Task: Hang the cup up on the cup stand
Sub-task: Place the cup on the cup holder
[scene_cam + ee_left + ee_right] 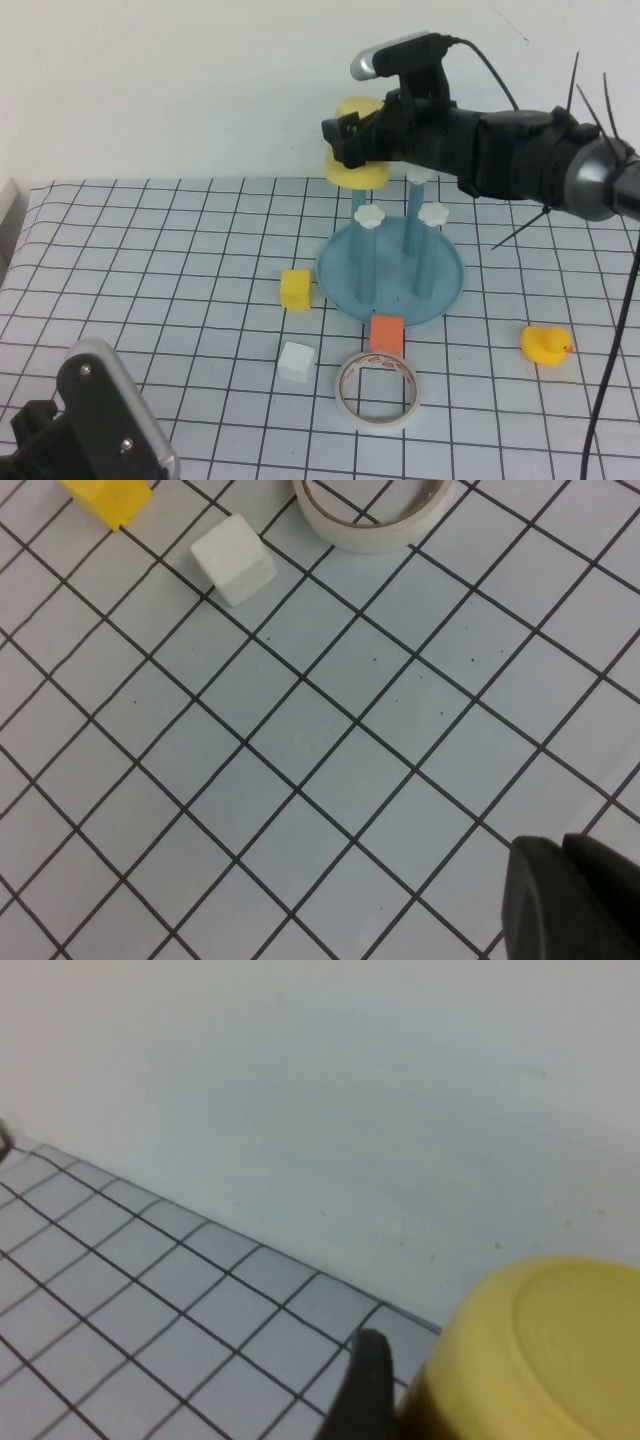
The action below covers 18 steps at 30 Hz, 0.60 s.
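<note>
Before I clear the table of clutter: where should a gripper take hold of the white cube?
Grip the white cube across two opposite flat side faces, coming straight down from above. It sits flat with free space around it, apart from the tape roll and yellow cube, so the jaws fit either side.

Gridded table [150, 260]: stand [445, 285], blocks, tape, duck.

Opaque yellow plastic cup [357, 152], smooth blue plastic cup stand [391, 275], matt gridded table [180, 260].

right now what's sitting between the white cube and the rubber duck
In the high view, the tape roll and the orange block lie between the white cube and the rubber duck, just in front of the cup stand.
</note>
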Motion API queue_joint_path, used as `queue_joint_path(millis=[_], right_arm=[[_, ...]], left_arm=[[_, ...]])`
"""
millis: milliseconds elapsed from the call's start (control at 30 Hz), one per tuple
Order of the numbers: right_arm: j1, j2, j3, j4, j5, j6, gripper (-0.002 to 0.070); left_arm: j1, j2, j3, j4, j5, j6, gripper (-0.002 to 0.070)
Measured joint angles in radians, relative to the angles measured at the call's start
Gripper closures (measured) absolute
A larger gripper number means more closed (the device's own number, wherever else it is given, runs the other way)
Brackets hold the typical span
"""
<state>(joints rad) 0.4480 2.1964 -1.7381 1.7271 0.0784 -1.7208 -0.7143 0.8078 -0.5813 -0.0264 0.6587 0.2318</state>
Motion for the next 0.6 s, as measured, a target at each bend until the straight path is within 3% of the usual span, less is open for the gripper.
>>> queue_joint_path(millis=[433, 600], right_arm=[[0.005, 0.023, 0.000, 0.002, -0.002, -0.016, 0.0071], [0.016, 0.023, 0.000, 0.004, -0.004, -0.099, 0.0029]], left_arm=[[0.000, 0.000, 0.000, 0.014, 0.011, -0.007, 0.0676], [0.000, 0.000, 0.000, 0.014, 0.061, -0.035, 0.0676]])
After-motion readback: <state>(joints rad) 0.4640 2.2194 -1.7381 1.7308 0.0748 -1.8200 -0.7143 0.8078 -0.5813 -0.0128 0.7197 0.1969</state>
